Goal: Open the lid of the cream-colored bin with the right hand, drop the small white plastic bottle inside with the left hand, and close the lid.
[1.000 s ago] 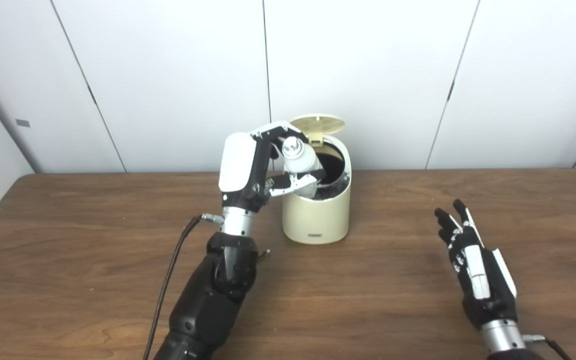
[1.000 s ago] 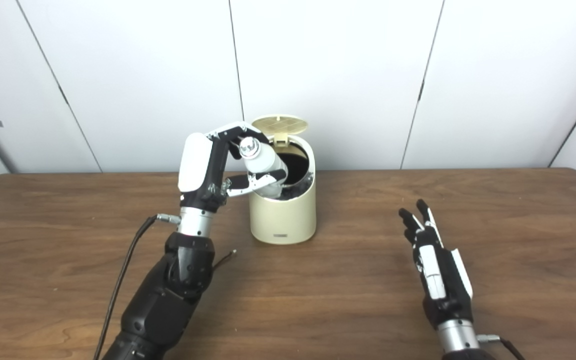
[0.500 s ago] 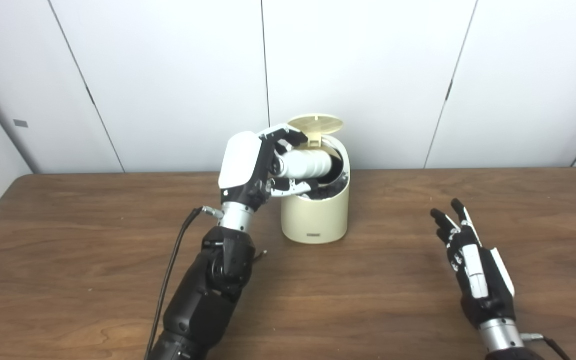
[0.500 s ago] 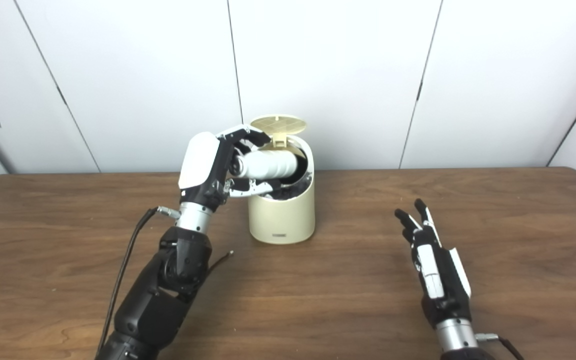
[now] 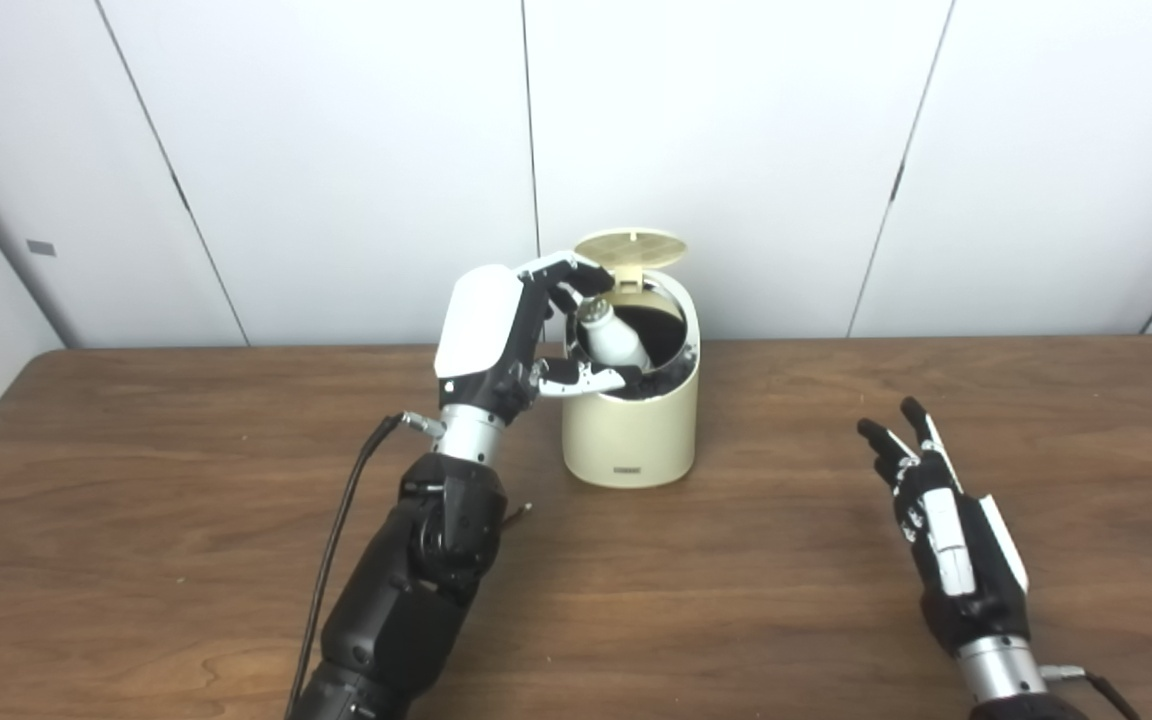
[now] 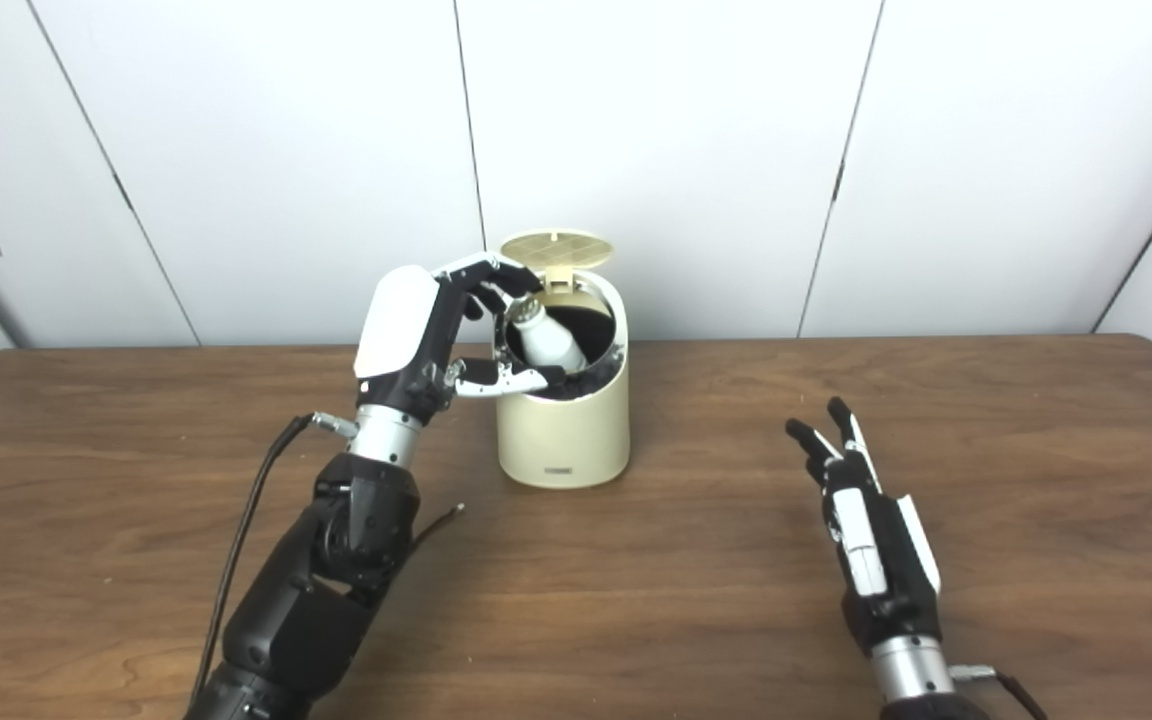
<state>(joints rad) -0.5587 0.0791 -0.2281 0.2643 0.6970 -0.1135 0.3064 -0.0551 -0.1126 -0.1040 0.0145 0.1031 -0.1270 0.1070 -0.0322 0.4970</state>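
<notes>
This looks like a lab or test room. A brown wooden table [image 5: 136,480] stands against plain white wall panels [image 5: 336,150], and a black cable [image 5: 336,560] runs across it.

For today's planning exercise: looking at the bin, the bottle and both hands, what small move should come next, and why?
Probably draw the left hand back from the bin. The bottle leans inside the opening and the fingers look spread around it rather than gripping. The lid stands open, and the right hand waits open on the table.
</notes>
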